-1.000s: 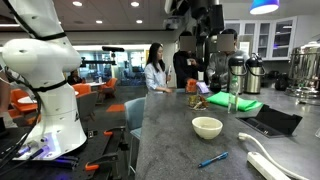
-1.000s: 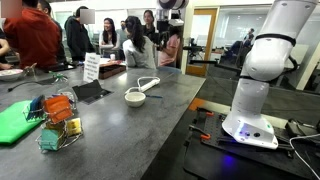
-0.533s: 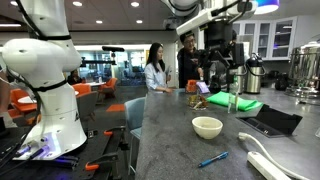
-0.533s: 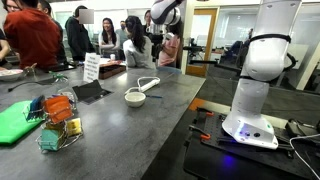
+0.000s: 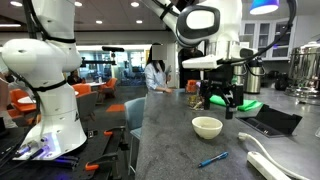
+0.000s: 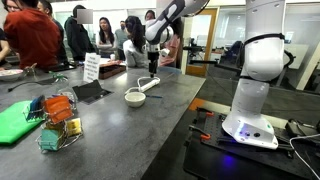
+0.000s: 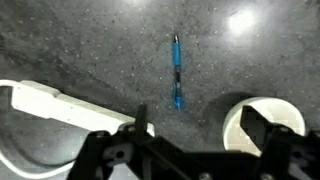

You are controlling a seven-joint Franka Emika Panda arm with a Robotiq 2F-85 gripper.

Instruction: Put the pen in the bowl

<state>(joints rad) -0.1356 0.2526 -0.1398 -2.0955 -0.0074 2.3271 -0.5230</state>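
Observation:
A thin blue pen (image 5: 212, 159) lies on the grey counter, in front of the small white bowl (image 5: 207, 127). In the wrist view the pen (image 7: 177, 72) lies straight ahead of the jaws and the bowl (image 7: 266, 124) shows at the lower right. My gripper (image 5: 222, 103) hangs open and empty in the air above the counter, beside the bowl. It also shows in an exterior view (image 6: 152, 68), above the bowl (image 6: 135, 97). The wrist view shows the two fingers (image 7: 200, 128) spread wide with nothing between them.
A long white power strip (image 5: 281, 165) with its cable lies near the pen; it also shows in the wrist view (image 7: 60, 103). A laptop (image 5: 268, 121), a green cloth (image 5: 236, 104), thermos jugs (image 5: 252, 72) and a wire basket (image 6: 58, 122) stand on the counter. People stand behind.
The arm has swung down from high up to some way above the counter near the bowl. The pen and bowl have not moved.

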